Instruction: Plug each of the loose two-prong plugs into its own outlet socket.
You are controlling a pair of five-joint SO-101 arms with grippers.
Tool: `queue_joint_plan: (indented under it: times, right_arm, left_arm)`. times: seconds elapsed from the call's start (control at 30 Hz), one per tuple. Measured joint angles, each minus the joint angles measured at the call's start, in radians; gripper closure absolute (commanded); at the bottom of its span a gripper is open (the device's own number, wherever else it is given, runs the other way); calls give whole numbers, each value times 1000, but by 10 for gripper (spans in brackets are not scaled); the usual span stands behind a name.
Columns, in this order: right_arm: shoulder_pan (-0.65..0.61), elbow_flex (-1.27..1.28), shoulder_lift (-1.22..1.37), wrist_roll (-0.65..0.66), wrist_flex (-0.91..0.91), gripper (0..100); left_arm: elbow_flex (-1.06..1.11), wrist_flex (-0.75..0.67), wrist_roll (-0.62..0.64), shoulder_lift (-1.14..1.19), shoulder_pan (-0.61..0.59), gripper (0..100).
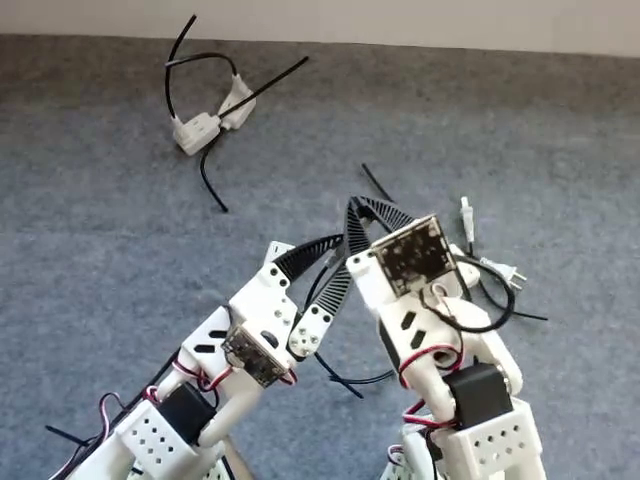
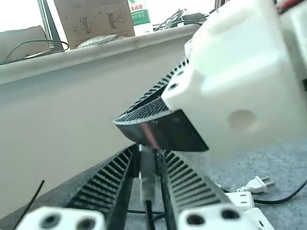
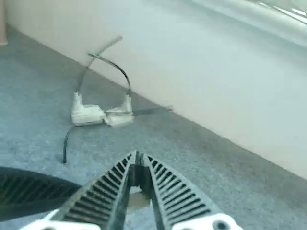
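My left gripper (image 2: 147, 152) is shut on a thin pale plug (image 2: 147, 179) whose black cord (image 2: 149, 215) trails down between the fingers. My right gripper (image 3: 137, 157) is shut; I cannot tell if it holds a plug, a socket or nothing. In the high view both grippers meet tip to tip at mid-table, left gripper (image 1: 335, 262) under right gripper (image 1: 352, 225). A loose two-prong plug (image 1: 503, 270) and another white plug (image 1: 466, 214) lie just right of the right arm. A loose plug (image 2: 256, 183) lies by a white socket (image 2: 240, 199).
A joined plug and socket pair (image 1: 208, 122) with looped black cords lies at the far left of the grey carpet; the same pair (image 3: 100, 115) sits before the pale wall (image 3: 230, 72). A black cord (image 1: 345, 380) trails between the arm bases.
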Motion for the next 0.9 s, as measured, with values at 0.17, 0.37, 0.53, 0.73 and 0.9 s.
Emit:
queue_joint_plan:
  times: [0.17, 0.37, 0.53, 0.73, 0.9]
  right_arm:
    - [80, 9, 0, 0, -9, 991]
    - [161, 21, 14, 2, 0, 991]
    - [242, -37, 12, 2, 97, 991]
    - [388, -104, 12, -132, 285, 991]
    - [476, -86, 11, -173, 361, 991]
  left_arm:
    - [6, 0, 0, 2, 5, 995]
    - [3, -5, 0, -3, -3, 995]
    - [3, -5, 3, -3, -21, 994]
    - [-81, 91, 245, -2, -226, 994]
    - [-311, 410, 396, 58, -387, 993]
